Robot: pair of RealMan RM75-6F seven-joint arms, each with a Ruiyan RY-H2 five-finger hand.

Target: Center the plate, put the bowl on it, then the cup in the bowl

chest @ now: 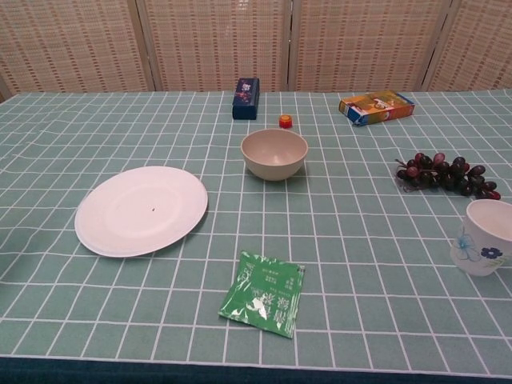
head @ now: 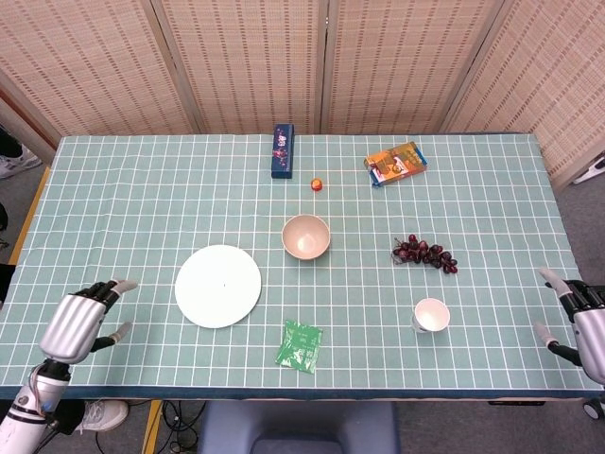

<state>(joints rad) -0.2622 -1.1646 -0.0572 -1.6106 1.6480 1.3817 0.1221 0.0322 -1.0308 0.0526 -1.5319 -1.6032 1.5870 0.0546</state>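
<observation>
Head view: left hand [head: 77, 322] low over the desk's [head: 142, 189] near left corner, fingers loosely apart, holding nothing. Right hand [head: 581, 326] just off the near right edge, fingers apart, likewise empty. White plate [head: 217, 286] left of the middle, toward the near edge; bowl [head: 305, 236] about mid-desk, just beyond and right of the plate, not touching it; cup [head: 431, 315] near the right of the near edge. Also a green sachet [head: 300, 344], grapes [head: 425, 253], an orange carton [head: 395, 163], a dark blue box [head: 282, 150] and a small orange cap [head: 318, 184].

Chest view: neither hand visible. Plate [chest: 142, 210] flat and upright-faced, bowl [chest: 274, 154] upright and empty, cup [chest: 484, 237] upright at the right border, sachet [chest: 264, 292] lying close to the plate's likely path.

Likely step: centring the plate. Best done by coming in low from the left, pressing flat on the rim, sliding rightward slowly, stopping short of the bowl and clear of the sachet.
</observation>
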